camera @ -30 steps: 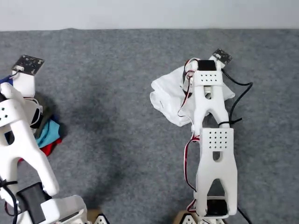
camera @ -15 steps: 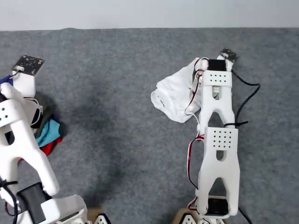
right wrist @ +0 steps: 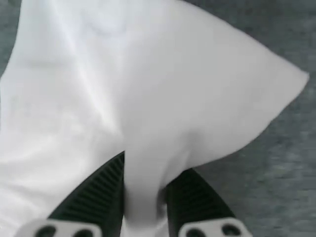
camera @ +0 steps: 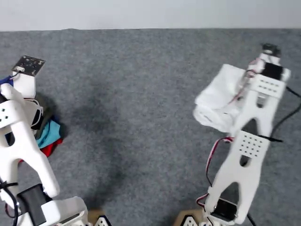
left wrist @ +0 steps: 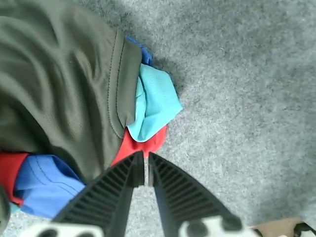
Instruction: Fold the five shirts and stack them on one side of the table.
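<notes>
A white shirt hangs bunched at the right side of the grey table, and my right gripper is shut on a fold of the white shirt. At the left edge lies a stack of folded shirts in olive, turquoise, red and blue. In the left wrist view the olive shirt lies on top, with the turquoise shirt, a red one and a blue one peeking out under it. My left gripper hovers shut just beside the stack's edge, holding nothing.
Grey carpet-like table cover spans the middle between the two arms. A pale wall strip bounds the far edge. The left arm's white body overlaps the stack in the high view.
The right arm has swung to the right and carried the white shirt with it, from the table's centre-right to near its right edge. The left arm has stayed still.
</notes>
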Robot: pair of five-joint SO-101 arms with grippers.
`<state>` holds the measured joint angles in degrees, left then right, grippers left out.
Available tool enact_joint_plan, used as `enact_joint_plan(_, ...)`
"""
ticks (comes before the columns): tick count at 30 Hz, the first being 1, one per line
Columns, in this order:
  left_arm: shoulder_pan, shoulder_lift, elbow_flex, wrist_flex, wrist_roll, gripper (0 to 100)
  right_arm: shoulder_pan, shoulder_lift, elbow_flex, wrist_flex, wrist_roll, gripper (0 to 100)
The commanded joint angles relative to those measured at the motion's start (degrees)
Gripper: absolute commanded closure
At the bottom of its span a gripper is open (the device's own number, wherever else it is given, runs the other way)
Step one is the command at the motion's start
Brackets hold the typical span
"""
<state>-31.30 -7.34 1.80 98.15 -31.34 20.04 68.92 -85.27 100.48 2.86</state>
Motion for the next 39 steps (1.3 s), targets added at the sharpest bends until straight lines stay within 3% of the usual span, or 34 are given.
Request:
enact_joint_plan(1,0.26,-0.62,-0.75,0.00,-0.44,98,6.02,-4.26,-3.08,2.59,6.07,98.9)
enact_joint_plan(10,0.35,-0.62,-0.75,-0.09,-0.44,98,17.01,-3.74,-1.85,2.51,17.49,98.9)
enact_joint_plan(17,0.35,-0.62,-0.75,0.18,-0.35,98,20.35,-4.26,2.64,2.59,26.46,95.7)
enact_joint_plan(22,0.35,-0.62,-0.75,1.05,-0.35,98,21.76,-8.57,1.76,2.59,21.10,77.6)
enact_joint_plan(27,0.26,-0.62,-0.75,1.41,-0.35,98,21.49,-16.48,3.69,2.59,20.13,76.0)
enact_joint_plan(31,0.18,-0.62,-0.75,1.58,-0.35,98,19.47,-22.29,10.29,2.59,19.96,77.8)
enact_joint_plan(36,0.00,-0.62,-0.75,2.11,-0.35,98,13.85,-24.31,22.86,2.33,19.96,98.9)
enact_joint_plan(39,0.00,-0.70,-0.75,2.11,-0.35,98,11.82,-22.55,27.87,2.33,19.87,98.1)
